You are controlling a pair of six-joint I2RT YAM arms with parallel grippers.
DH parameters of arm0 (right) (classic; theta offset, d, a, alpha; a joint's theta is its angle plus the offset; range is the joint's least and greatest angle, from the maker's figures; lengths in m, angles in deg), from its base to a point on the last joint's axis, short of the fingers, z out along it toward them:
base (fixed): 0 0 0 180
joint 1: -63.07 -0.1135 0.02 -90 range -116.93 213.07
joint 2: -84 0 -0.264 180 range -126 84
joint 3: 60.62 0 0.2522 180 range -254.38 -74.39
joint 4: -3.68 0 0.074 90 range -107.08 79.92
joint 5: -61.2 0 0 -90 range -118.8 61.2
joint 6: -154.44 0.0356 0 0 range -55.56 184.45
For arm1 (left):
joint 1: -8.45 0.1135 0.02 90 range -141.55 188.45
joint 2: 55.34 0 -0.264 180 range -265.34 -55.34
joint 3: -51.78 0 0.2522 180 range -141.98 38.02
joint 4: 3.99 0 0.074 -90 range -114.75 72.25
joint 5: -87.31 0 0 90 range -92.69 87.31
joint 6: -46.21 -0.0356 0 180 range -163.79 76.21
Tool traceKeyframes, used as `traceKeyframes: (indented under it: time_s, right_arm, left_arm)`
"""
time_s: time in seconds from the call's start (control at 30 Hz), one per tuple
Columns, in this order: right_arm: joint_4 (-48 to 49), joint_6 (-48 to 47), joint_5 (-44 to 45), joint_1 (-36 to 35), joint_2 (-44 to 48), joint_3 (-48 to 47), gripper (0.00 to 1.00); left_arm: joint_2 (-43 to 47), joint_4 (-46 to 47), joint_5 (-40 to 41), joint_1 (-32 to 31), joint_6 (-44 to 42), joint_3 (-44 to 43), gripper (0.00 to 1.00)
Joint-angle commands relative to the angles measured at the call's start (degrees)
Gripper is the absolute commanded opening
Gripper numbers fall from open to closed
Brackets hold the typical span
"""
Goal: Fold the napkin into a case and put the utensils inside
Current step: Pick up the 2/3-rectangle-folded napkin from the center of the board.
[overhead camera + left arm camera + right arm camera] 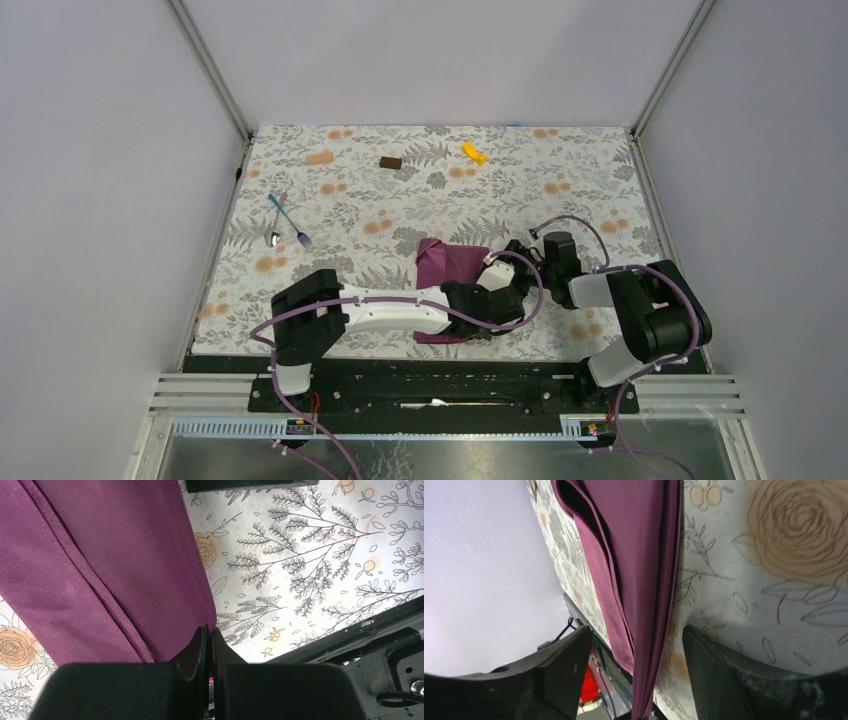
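The plum napkin [455, 262] lies folded on the floral covering near the front middle; its layered edges show in the left wrist view [110, 555] and the right wrist view [634, 540]. My left gripper [497, 295] [209, 629] is shut at the napkin's near right edge, with a sliver of cloth between the jaws. My right gripper [513, 253] [635, 628] is open, its fingers straddling the napkin's folded edge. The fork [291, 224] and spoon [272, 238] lie crossed at the left, far from both grippers.
A yellow piece [474, 152], a brown block [390, 162] and a peach piece [320, 158] lie along the back of the covering. The black front rail [380, 635] is close to the left gripper. Grey walls enclose three sides.
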Motion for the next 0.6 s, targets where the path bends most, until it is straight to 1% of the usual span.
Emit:
traceKeyframes:
  time_s: [0.0, 0.13, 0.2, 0.37, 0.57]
  right_arm:
    - [4.0, 0.0, 2.4, -0.3, -3.8, -1.3, 0.7]
    - [4.6, -0.3, 3.0, -0.3, -5.7, -2.6, 0.63]
    - [4.4, -0.6, 3.6, -0.2, -6.0, -3.1, 0.58]
    - [1.4, -2.9, 5.3, -0.2, -6.4, -5.4, 0.48]
    - [-3.6, -6.1, 7.7, -0.1, -5.7, -7.9, 0.46]
  left_arm:
    - [3.6, 2.4, -0.9, 0.2, -0.6, 0.4, 0.0]
    - [4.3, 3.4, -1.2, 0.3, -0.9, 1.1, 0.0]
    - [4.3, 3.4, -1.5, 0.3, -1.0, 1.2, 0.0]
    - [5.1, 4.3, -1.9, 0.5, -1.1, 2.0, 0.0]
    - [5.6, 5.3, -2.7, 0.7, -1.4, 2.7, 0.0]
